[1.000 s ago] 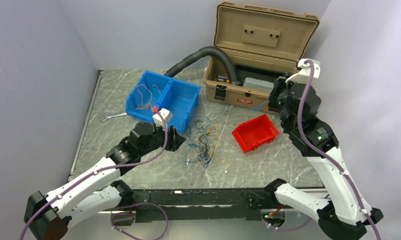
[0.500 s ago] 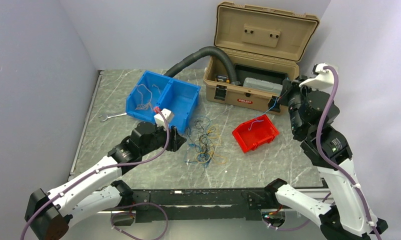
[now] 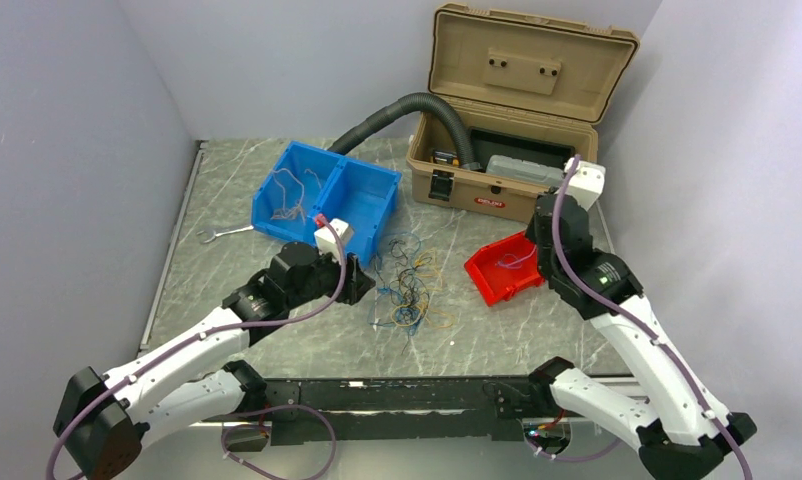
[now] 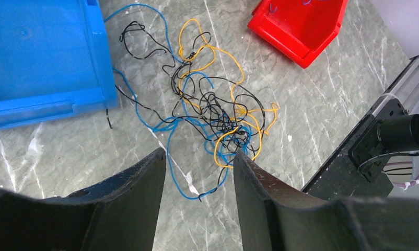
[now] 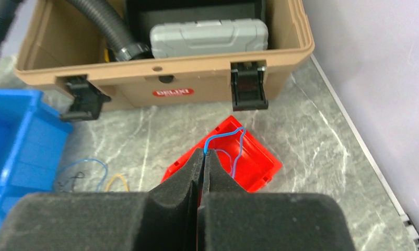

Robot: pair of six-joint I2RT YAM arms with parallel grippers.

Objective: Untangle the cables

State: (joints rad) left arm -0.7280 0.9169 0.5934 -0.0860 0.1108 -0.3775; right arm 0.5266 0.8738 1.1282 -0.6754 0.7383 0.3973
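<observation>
A tangle of thin cables (image 3: 409, 292), yellow, blue and black, lies on the grey table; it also shows in the left wrist view (image 4: 212, 112). My left gripper (image 4: 199, 157) is open and empty, its fingertips just short of the tangle's near edge. My right gripper (image 5: 204, 152) is shut on a thin blue cable (image 5: 233, 144) that loops over the red bin (image 5: 249, 157); the gripper's jaws are hidden behind the arm in the top view. The red bin (image 3: 497, 275) sits right of the tangle. Whitish cables (image 3: 292, 200) lie in the blue bin.
A blue two-compartment bin (image 3: 362, 180) stands left of the tangle. An open tan toolbox (image 3: 477, 190) sits at the back, with a black corrugated hose (image 3: 397, 110) and a grey case (image 5: 207, 34) in it. A wrench (image 3: 222, 233) lies at the far left.
My right arm has swung down from beside the toolbox, lowering the blue cable toward the red bin. My left arm has edged slightly toward the tangle.
</observation>
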